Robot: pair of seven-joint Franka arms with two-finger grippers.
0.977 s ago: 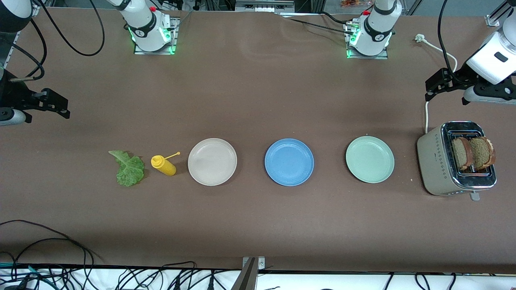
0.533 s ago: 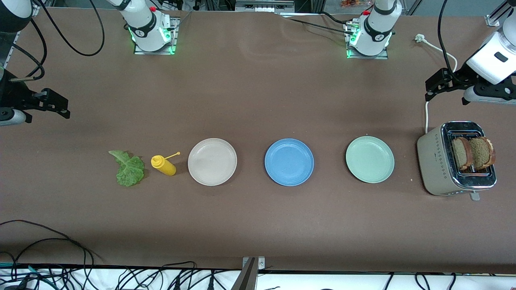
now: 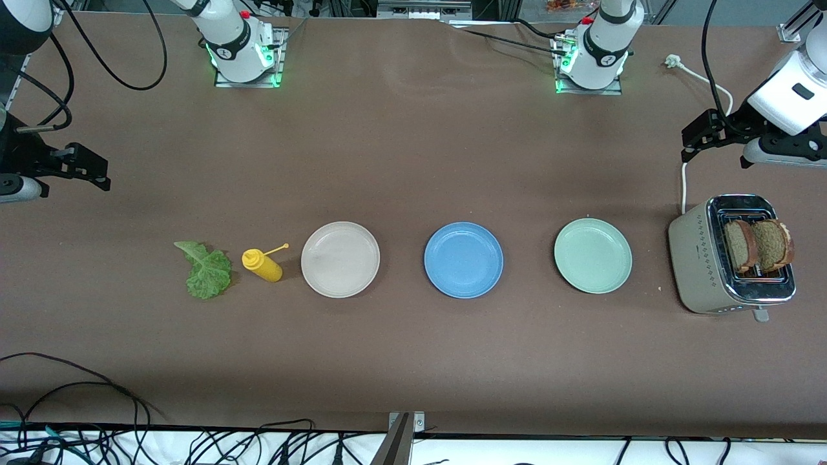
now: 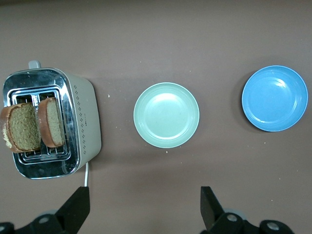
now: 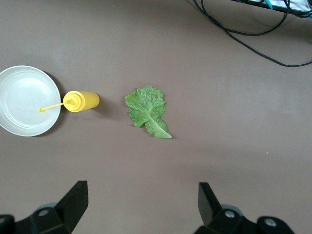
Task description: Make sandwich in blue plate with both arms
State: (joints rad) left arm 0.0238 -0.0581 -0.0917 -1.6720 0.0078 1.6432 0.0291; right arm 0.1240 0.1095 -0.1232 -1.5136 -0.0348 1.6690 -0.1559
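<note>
Plates: three are sitting in a row on the brown surface (image 3: 413, 161) — the beige plate (image 3: 340, 259), the blue plate (image 3: 463, 259) in the middle and bare, and the pale green plate (image 3: 593, 255) toward the left arm's end.
Bread: two brown slices (image 3: 757, 245) are standing upright in the slots of one toaster (image 3: 701, 265), just beside the green plate at the left arm's end.
Lettuce: one ruffled leaf (image 3: 207, 269) is lying flat toward the right arm's end, well apart from the blue plate.
Bottle: one yellow squeeze bottle (image 3: 261, 265) is lying between leaf and beige plate.
Left end effector (image 4: 145, 209): hanging over the surface near the toaster, jaws spread wide, gripping nothing.
Right end effector (image 5: 141, 204): hanging over bare surface near the leaf, jaws spread wide, gripping nothing.
</note>
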